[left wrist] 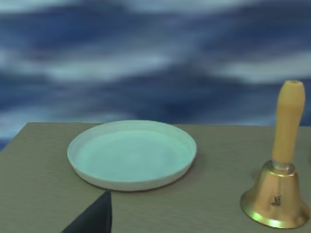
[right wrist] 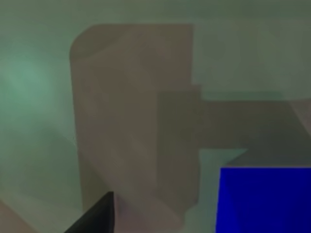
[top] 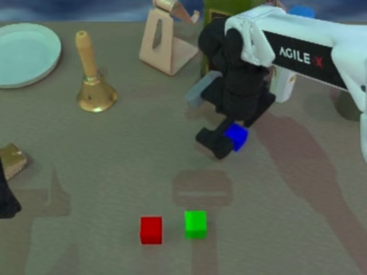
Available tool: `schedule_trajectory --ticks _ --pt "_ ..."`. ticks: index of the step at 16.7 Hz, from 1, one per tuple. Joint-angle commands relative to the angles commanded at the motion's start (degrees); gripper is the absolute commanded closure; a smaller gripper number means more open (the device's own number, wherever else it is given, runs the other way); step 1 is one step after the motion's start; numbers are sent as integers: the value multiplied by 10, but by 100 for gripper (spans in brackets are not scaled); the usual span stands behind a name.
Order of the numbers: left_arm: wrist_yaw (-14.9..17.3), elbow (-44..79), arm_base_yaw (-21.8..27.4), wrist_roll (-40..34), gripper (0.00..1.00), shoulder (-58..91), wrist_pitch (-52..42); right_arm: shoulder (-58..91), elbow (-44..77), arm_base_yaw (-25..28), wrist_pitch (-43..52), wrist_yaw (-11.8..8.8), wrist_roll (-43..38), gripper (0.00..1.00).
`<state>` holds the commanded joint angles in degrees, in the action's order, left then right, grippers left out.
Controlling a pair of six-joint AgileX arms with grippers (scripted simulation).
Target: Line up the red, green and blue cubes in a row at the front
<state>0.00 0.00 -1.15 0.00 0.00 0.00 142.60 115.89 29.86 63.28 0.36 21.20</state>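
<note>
Right gripper: the right gripper [top: 229, 140] hangs above the table's middle, its dark fingers open at the blue cube [top: 236, 137], which is still on the surface; its shadow falls lower on the table, toward the front.
Why there: the blue cube is about to be gripped, I judge, so that it can be carried over to the row without dragging.
Blue cube up close: in the right wrist view the blue cube [right wrist: 265, 200] fills the corner beside one dark finger [right wrist: 95, 218], with only table and shadow beyond.
Red and green cubes: the red cube [top: 151, 230] and green cube [top: 195, 223] sit near the front, below and to the left of the right gripper, close together but apart.
Open spot: the bare patch just right of the green cube, almost straight below the gripper, looks like the likely place for blue.
Left gripper: parked at the table's left edge [top: 7, 197]; I cannot tell its finger state.
Surface: a plain brown-grey table [top: 86, 172] with soft shadows.
Room: a brass bell [top: 94, 86], a pale plate [top: 26, 54] and a tan stand [top: 166, 43] sit far behind and left of the gripper, against a blurred blue backdrop.
</note>
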Motion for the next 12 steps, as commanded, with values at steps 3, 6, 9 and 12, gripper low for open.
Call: schedule_trajectory --ticks 3,6,9,12 --pt "0 0 0 0 0 0 0 0 0 0 0 0 0 15" --pt "0 0 0 0 0 0 0 0 0 0 0 0 0 38" --pt "0 0 0 0 0 0 0 0 0 0 0 0 0 60" --pt "0 0 0 0 0 0 0 0 0 0 0 0 0 83"
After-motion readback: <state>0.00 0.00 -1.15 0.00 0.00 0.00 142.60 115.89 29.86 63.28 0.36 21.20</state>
